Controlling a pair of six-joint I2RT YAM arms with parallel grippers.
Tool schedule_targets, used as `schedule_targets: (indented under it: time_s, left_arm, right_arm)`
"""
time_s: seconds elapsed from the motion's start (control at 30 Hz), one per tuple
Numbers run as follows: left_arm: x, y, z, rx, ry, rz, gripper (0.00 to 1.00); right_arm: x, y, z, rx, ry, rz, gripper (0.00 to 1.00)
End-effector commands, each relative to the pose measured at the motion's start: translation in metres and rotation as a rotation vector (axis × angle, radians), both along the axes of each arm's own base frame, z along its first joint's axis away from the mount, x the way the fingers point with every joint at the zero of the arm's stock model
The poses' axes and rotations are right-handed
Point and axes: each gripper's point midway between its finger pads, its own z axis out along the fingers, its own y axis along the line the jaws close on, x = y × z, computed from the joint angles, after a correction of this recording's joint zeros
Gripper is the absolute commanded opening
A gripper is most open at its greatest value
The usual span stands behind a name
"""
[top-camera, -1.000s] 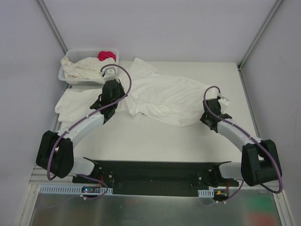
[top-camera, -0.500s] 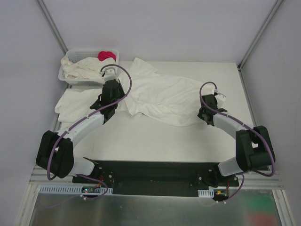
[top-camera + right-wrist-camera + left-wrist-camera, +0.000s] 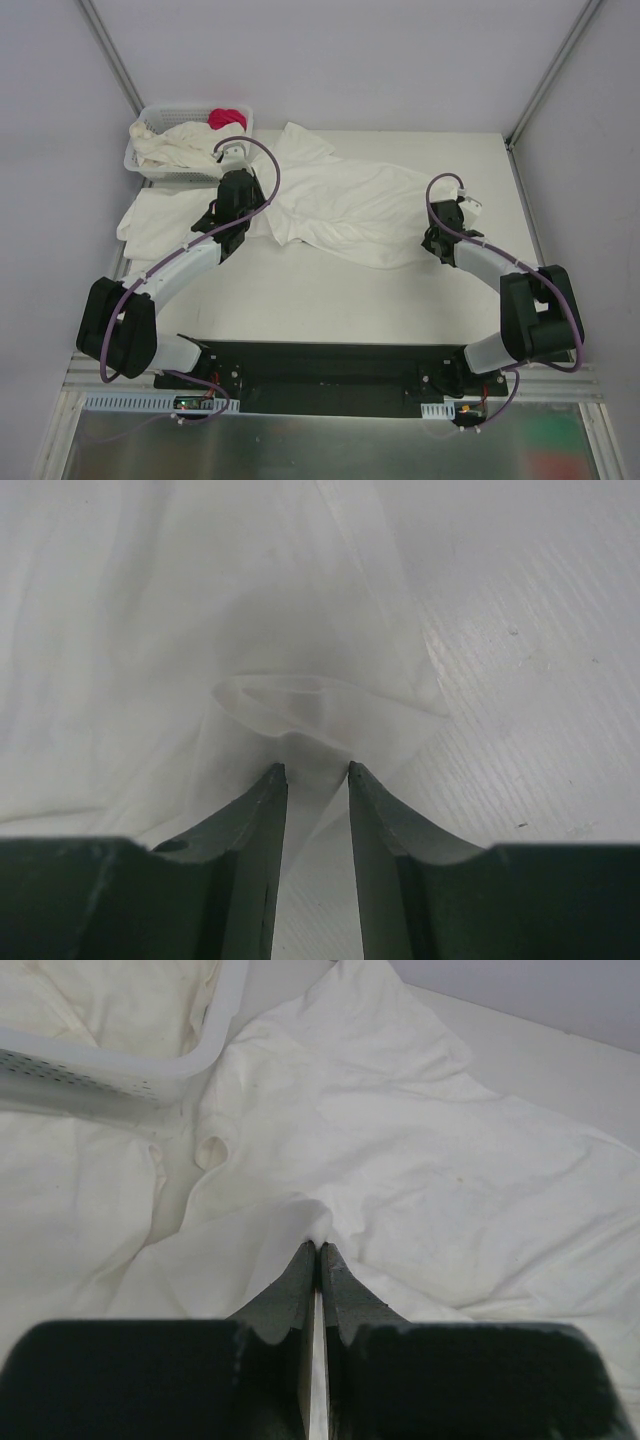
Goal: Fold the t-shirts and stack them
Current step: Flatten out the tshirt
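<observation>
White bench (image 3: 300, 290): I see left fingers (image 3: 300, 1282) pinched shut on the t-shirt (image 3: 360, 205), right fingers (image 3: 262, 815) narrowly apart at its hem.

Left wrist view: basket (image 3: 100, 1065) is cut off by the top and left edges, and the spread t-shirt (image 3: 420, 1160) runs off the right edge. Right wrist view: cannot tell whether the raised fold (image 3: 300, 705) sits between the right gripper (image 3: 317, 770) tips or under them. Top view: the tips of the 2 grippers are hidden below their own wrists. The pink cloth (image 3: 227, 118) is partly hidden behind the heaped shirt (image 3: 175, 143).
</observation>
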Motion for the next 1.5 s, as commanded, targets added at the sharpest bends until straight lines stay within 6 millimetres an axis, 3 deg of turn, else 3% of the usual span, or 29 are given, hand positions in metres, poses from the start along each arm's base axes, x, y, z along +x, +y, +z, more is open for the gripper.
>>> schedule_targets:
  time_s: [0.0,0.5,0.77,0.93,1.03,1.27,1.47]
  left_arm:
    - [0.000,-0.001,0.021,-0.005,-0.061,0.001,0.00]
    - [0.000,0.001,0.016,0.003,-0.052,0.012,0.00]
    - [0.001,0.002,0.013,0.010,-0.048,0.018,0.00]
    - [0.001,0.004,0.011,0.017,-0.045,0.023,0.00]
    - [0.001,0.004,0.012,0.017,-0.046,0.024,0.00]
    - [-0.003,0.007,0.032,0.004,-0.090,0.029,0.00]
    - [-0.020,0.022,0.053,-0.028,-0.115,0.096,0.00]
  right_arm:
    - [0.006,-0.003,0.003,-0.001,-0.030,-0.018,0.34]
    - [0.008,-0.003,-0.002,-0.002,-0.022,-0.023,0.20]
    - [0.009,-0.003,-0.005,0.000,-0.019,-0.025,0.01]
    - [0.010,-0.005,0.000,-0.001,-0.036,-0.032,0.01]
    - [0.012,-0.011,0.009,0.003,-0.060,-0.050,0.01]
    - [0.015,-0.029,0.063,-0.020,-0.191,-0.094,0.01]
    - [-0.005,-0.024,0.093,0.025,-0.220,-0.061,0.01]
